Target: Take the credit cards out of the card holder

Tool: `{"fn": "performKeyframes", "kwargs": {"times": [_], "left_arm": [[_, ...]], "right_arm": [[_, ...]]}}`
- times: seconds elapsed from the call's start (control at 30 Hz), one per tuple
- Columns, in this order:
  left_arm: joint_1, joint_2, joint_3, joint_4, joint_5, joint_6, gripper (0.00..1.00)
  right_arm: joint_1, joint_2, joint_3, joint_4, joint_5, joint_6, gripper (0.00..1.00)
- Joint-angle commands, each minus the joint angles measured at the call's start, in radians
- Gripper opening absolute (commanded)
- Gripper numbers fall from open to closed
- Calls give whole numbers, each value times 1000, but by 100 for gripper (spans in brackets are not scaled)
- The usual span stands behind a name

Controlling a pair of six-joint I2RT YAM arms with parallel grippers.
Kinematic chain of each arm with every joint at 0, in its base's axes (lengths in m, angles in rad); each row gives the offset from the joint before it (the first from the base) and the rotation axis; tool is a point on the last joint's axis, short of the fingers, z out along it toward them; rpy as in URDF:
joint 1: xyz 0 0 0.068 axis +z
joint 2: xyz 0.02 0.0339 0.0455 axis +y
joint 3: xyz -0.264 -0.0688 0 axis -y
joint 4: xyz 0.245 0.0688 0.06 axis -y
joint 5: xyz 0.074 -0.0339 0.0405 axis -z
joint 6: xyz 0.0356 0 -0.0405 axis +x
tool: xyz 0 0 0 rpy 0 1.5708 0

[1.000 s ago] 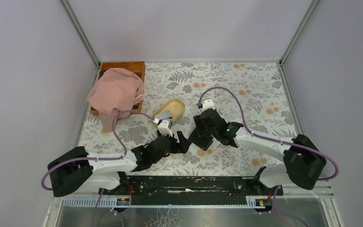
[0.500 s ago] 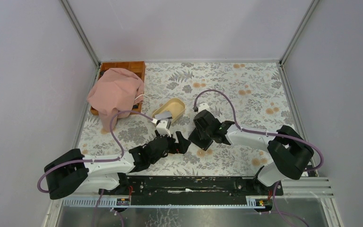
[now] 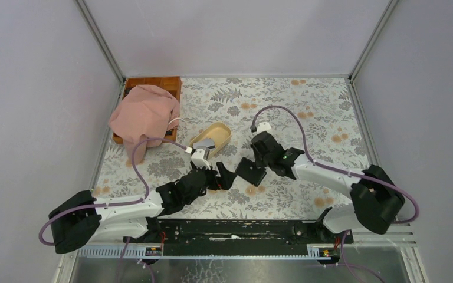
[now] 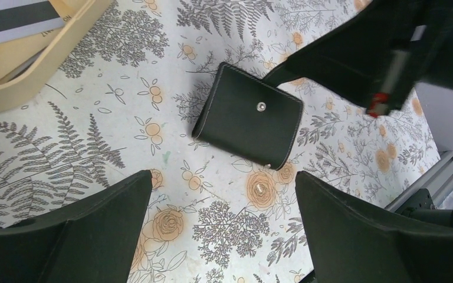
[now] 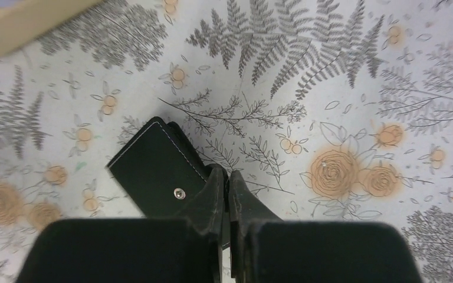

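The card holder (image 3: 248, 173) (image 4: 248, 115) (image 5: 156, 174) is a small black folded wallet with a light stud, lying flat on the floral tablecloth. My right gripper (image 3: 259, 164) (image 5: 225, 174) comes down at its far right edge and is shut on that edge, with a thin stitched strip between the fingertips. My left gripper (image 3: 220, 177) (image 4: 223, 177) hovers just left of the holder, open wide, with only tablecloth between its fingers. A flat grey card with a black band (image 4: 13, 22) lies in the beige dish (image 3: 213, 137). The holder's inside is hidden.
A pink cloth (image 3: 144, 115) drapes over a wooden tray (image 3: 171, 82) at the back left. The beige oval dish (image 4: 32, 82) sits just beyond the left gripper. Purple cables loop above both arms. Grey walls close in the table on three sides.
The right gripper has gone from open to shut on the holder's edge, and its arm has shifted slightly right. The left gripper has opened a little wider.
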Motion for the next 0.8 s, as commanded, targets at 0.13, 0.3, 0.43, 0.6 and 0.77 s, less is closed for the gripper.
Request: {"fn": "performKeyframes", "kwargs": {"times": [0.13,0.3,0.43,0.6,0.77], "left_arm": [[-8,-77,25,-90,-61,36,100],[-7,-83,40,-98,-52,42,100],[-8,-88,31,-85,-55,18,100],[-8,-83,24,-81,-42,16,99],[-8,-69,37,-86,-38,27,99]], "right_arm": [[-6,-273,75,-91,33,-35,0],[-5,-312,84,-114,2,-46,0],[-6,-281,67,-129,65,-22,0],[-67,-208,72,-182,118,36,0],[-102,-146,63,-250,304,89,0]]}}
